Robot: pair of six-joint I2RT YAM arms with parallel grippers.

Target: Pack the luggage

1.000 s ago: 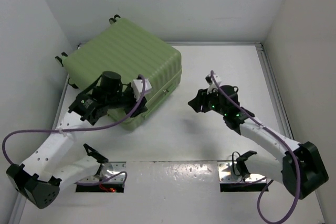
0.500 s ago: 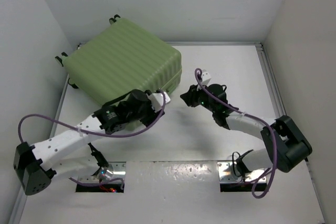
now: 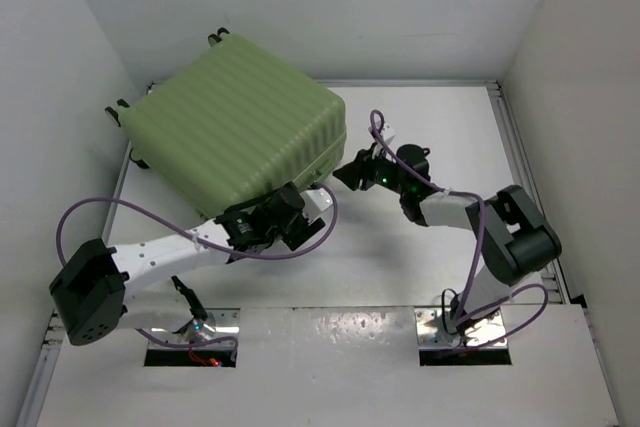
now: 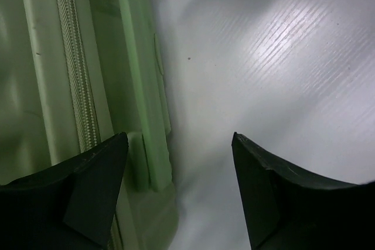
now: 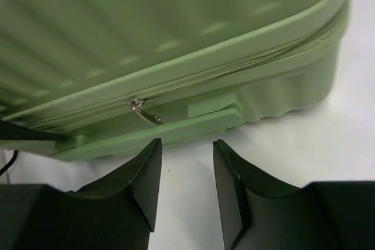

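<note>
The left claw (image 4: 179,139) stood spread beside the ribbed, pale-green hard-shell luggage (image 3: 240,132), upper left of frame, perhaps touching its zipped edge; the right claw (image 5: 187,141) gaped below the metal zip pull (image 5: 143,111).

**Tabletop** (image 3: 430,247): white and glossy, with fine ribbing showing in the left wrist view. Pale rails (image 3: 520,157) run along its left and right edges, and white walls (image 3: 380,7) close it in on three sides. It takes up the centre and right of the top view.

**Lying on it, one item:** luggage (image 3: 240,132), pale green with a ribbed hard shell, flat on a broad face and shut, in the upper left of the frame.
- Wheels (image 3: 216,37) point toward the upper left corner.
- The zip seam with its metal pull (image 5: 139,109) and the moulded green side handle (image 5: 193,124) face the frame's lower right.
</note>
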